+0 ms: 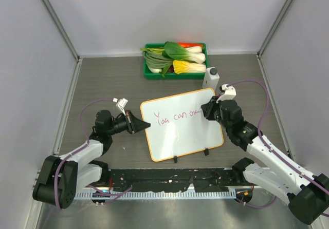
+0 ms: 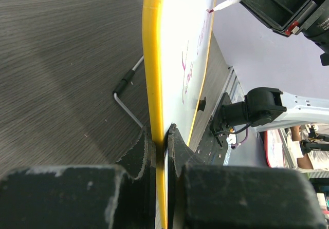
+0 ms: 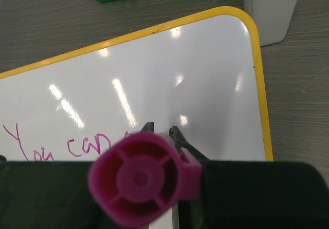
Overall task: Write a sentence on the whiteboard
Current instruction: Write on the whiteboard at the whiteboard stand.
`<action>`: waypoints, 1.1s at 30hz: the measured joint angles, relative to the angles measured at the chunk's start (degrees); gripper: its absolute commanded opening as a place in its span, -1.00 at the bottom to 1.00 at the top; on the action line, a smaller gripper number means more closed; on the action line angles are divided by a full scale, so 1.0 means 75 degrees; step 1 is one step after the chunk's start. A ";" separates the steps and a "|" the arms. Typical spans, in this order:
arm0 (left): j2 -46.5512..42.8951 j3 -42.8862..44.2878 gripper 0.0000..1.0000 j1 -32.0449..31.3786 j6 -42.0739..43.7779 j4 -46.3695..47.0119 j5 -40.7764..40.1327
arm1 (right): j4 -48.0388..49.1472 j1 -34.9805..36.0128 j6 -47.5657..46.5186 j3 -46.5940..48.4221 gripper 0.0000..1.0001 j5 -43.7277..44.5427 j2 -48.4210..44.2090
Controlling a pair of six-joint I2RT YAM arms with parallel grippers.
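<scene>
Whiteboard [image 1: 181,134] edge pinched by left hand [image 1: 146,125], right hand [image 1: 204,111] bent over it gripping marker [image 3: 144,180]

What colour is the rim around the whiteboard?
The rim of the whiteboard is yellow to orange. The left wrist view shows it best.

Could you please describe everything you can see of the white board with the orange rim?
The flat white rectangular board has a glossy surface, a thin yellow-orange rim and rounded corners. It seems propped at a tilt on a wire stand. Pink handwriting on it reads "You can ov". The left pincer clamps its left edge; the right pincer holds a magenta marker at its surface.
</scene>
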 measured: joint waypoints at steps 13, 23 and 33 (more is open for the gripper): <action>0.0114 0.0026 -1.00 0.0000 0.0000 0.0061 0.0055 | 0.0032 0.0000 -0.0003 0.0087 -0.97 0.0099 0.0058; 0.0117 0.0026 -1.00 0.0000 0.0000 0.0061 0.0070 | 0.0268 -0.0003 -0.0044 -0.0006 -0.98 -0.0181 0.0038; 0.0137 0.0029 -1.00 0.0006 0.0000 0.0067 0.0076 | 0.0245 0.0000 -0.0058 -0.0152 -0.98 -0.0446 -0.0085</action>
